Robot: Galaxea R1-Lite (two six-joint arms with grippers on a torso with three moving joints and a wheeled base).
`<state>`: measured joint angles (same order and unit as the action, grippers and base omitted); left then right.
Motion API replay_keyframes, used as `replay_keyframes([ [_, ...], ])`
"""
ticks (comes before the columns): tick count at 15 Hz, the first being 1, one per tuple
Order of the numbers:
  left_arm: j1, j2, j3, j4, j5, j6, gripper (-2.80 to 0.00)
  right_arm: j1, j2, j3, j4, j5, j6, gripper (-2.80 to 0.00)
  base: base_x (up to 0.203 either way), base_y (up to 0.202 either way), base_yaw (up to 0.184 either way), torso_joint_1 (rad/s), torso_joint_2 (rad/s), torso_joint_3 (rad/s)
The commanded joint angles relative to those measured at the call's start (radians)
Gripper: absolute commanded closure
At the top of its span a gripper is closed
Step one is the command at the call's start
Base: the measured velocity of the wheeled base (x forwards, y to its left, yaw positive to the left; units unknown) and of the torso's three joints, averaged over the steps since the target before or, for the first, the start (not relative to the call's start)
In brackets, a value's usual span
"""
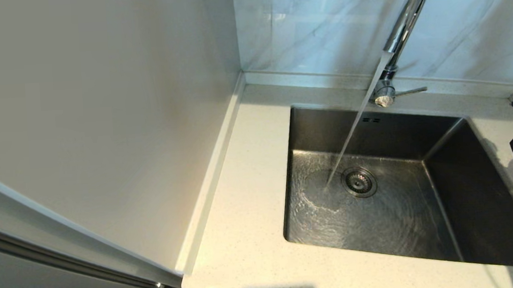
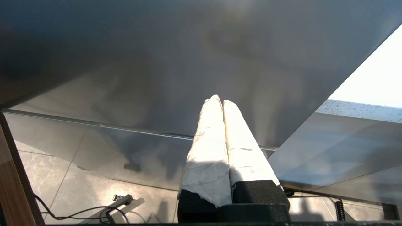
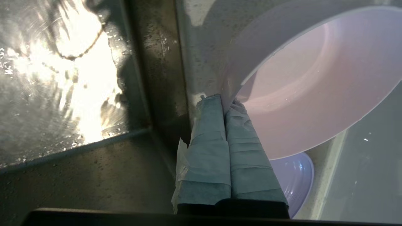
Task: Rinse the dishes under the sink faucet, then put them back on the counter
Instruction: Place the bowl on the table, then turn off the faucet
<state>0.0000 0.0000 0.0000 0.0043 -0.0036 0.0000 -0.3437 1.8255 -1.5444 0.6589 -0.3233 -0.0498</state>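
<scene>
The right gripper (image 3: 224, 100) clamps the rim of the small round pale pink bowl (image 3: 311, 91) over the off-white speckled stone counter (image 3: 201, 47), right of the rectangular stainless steel sink (image 1: 389, 198). Beneath lies the flat lilac-purple plate (image 3: 296, 179). The left gripper (image 2: 220, 102) hangs pressed together, parked.

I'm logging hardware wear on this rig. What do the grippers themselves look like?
The left gripper has two long tapering fingers wrapped in creased white tape, set in black foam-like blocks. The right gripper has the same build, its wrapping banded and grey-white. No markings show.

Sunlight's glaring hard off wet sink (image 3: 62, 78) floor and also blowing out left claw (image 2: 220, 102) tips; shadows are falling across table (image 1: 244, 234) by the sink's right edge.
</scene>
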Motion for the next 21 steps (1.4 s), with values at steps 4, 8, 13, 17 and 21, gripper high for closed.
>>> replay_keyframes([
  [4,0.0,0.0,0.0,0.0,0.001,0.0,0.0,-0.013,0.007,-0.005,0.004,-0.003,-0.001,0.0,0.0,0.0,0.0,0.0,0.0,0.0],
  [8,0.0,0.0,0.0,0.0,0.001,0.0,0.0,-0.012,0.001,0.003,0.004,-0.003,-0.001,-2.8,0.0,0.0,0.0,0.0,0.0,0.0],
  [13,0.0,0.0,0.0,0.0,0.001,0.0,0.0,-0.012,-0.016,-0.001,0.002,-0.003,0.006,-2.8,0.0,0.0,0.0,0.0,0.0,0.0],
  [17,0.0,0.0,0.0,0.0,0.001,0.0,0.0,-0.006,-0.077,0.004,-0.058,0.029,-0.014,-2.8,0.0,0.0,0.0,0.0,0.0,0.0],
  [21,0.0,0.0,0.0,0.0,0.001,0.0,0.0,-0.001,-0.195,-0.003,-0.056,0.164,-0.067,-2.8,0.0,0.0,0.0,0.0,0.0,0.0],
])
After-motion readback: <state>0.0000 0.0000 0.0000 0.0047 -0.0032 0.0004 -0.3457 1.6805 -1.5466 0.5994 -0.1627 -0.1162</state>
